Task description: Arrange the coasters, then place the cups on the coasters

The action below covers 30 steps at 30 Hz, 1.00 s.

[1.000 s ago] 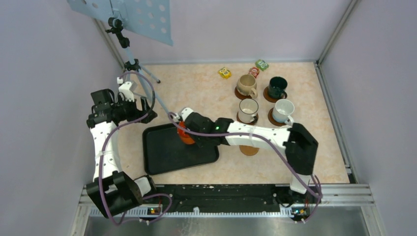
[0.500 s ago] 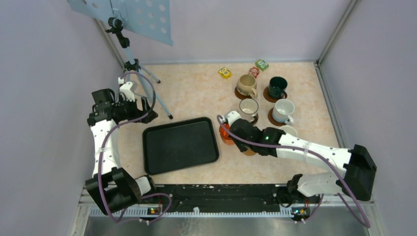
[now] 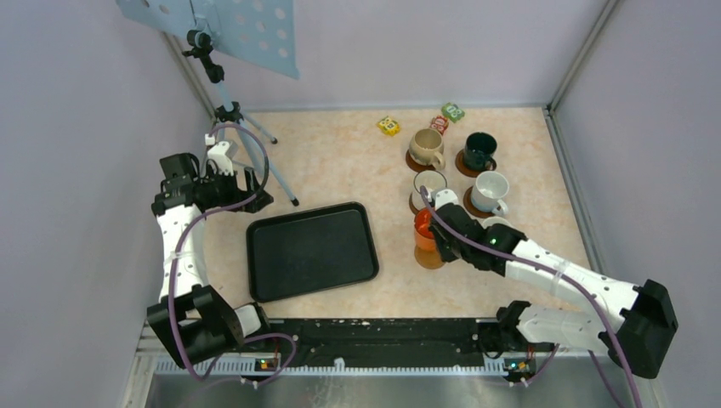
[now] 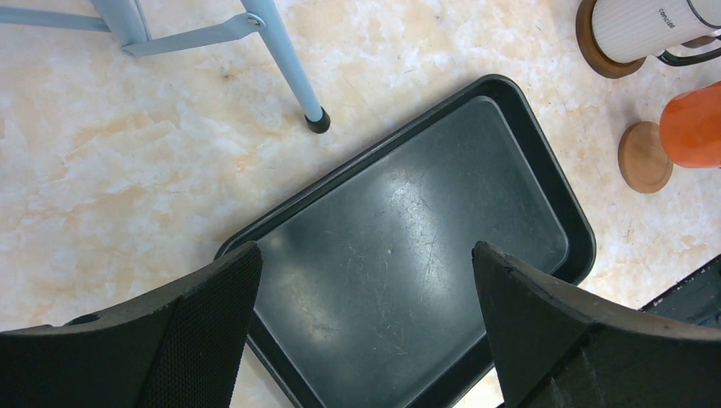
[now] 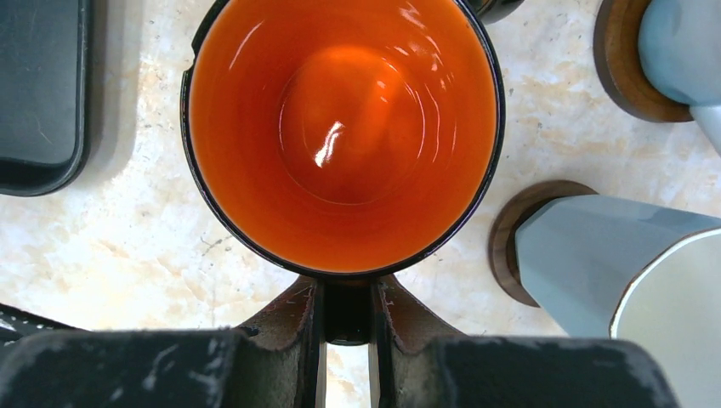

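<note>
My right gripper is shut on the handle of the orange cup. In the top view the orange cup hangs upright over the far edge of a bare brown coaster. The beige cup, dark green cup, dark-rimmed white cup and white cup each stand on a coaster. Another white cup is half hidden behind my right arm. My left gripper is open above the black tray, holding nothing.
The black tray lies left of the cups. A tripod stands at the back left, one foot just beyond the tray. Small yellow, red and green blocks sit by the back wall.
My right arm carried the orange cup from over the tray rightward to the bare coaster. The left arm has not moved.
</note>
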{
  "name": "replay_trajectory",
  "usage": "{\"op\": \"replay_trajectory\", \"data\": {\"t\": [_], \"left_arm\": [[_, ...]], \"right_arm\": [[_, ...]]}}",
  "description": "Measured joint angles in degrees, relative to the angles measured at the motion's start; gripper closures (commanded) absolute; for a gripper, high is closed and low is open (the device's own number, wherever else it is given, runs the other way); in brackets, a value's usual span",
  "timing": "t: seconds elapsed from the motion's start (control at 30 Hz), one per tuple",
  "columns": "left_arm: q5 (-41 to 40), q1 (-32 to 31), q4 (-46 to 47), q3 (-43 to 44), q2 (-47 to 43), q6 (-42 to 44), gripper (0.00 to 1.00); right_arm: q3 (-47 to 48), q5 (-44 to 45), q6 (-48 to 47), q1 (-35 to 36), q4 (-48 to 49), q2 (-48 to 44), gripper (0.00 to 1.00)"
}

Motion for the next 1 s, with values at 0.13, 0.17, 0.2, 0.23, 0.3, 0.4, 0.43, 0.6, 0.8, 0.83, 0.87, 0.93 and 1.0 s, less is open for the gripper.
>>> {"op": "replay_trajectory", "data": {"t": [0.13, 0.17, 0.2, 0.23, 0.3, 0.4, 0.43, 0.6, 0.8, 0.83, 0.87, 0.93, 1.0], "left_arm": [[0.0, 0.0, 0.0, 0.0, 0.3, 0.0, 0.01], [0.0, 0.0, 0.0, 0.0, 0.5, 0.0, 0.01], [0.0, 0.0, 0.0, 0.0, 0.5, 0.0, 0.01], [0.0, 0.0, 0.0, 0.0, 0.6, 0.0, 0.01], [0.0, 0.0, 0.0, 0.0, 0.7, 0.0, 0.01], [0.0, 0.0, 0.0, 0.0, 0.7, 0.0, 0.01], [0.0, 0.0, 0.0, 0.0, 0.7, 0.0, 0.01], [0.0, 0.0, 0.0, 0.0, 0.9, -0.1, 0.01], [0.0, 0.0, 0.0, 0.1, 2.1, -0.1, 0.01], [0.0, 0.0, 0.0, 0.1, 2.2, -0.1, 0.01], [0.0, 0.0, 0.0, 0.1, 2.3, -0.1, 0.01], [0.0, 0.0, 0.0, 0.1, 2.3, -0.1, 0.01], [0.0, 0.0, 0.0, 0.1, 2.3, -0.1, 0.01]], "right_arm": [[-1.1, -1.4, 2.1, -0.8, 0.0, -0.5, 1.0], [-1.5, -1.6, 2.6, -0.9, -0.1, -0.5, 1.0], [-1.9, -1.8, 3.0, -1.0, -0.3, -0.5, 1.0], [-2.1, -2.1, 3.5, -1.1, -0.6, -0.5, 1.0], [-2.8, -2.5, 4.6, -1.6, -1.2, -0.5, 1.0], [-4.0, -3.1, 5.5, -2.2, -1.4, -0.8, 1.0], [-4.5, -3.2, 5.6, -2.4, -1.5, -1.0, 1.0], [-5.2, -3.7, 5.9, -2.6, -1.7, -1.2, 1.0], [-5.2, -5.0, 5.9, -2.6, -1.2, -1.2, 1.0], [-5.2, -5.2, 5.9, -2.6, -1.1, -1.2, 0.99], [-5.2, -5.4, 5.9, -2.6, -1.1, -1.2, 0.98], [-5.2, -5.7, 5.8, -2.6, -0.9, -1.2, 0.96], [-5.2, -6.0, 5.7, -2.6, -0.8, -1.2, 0.96]]}}
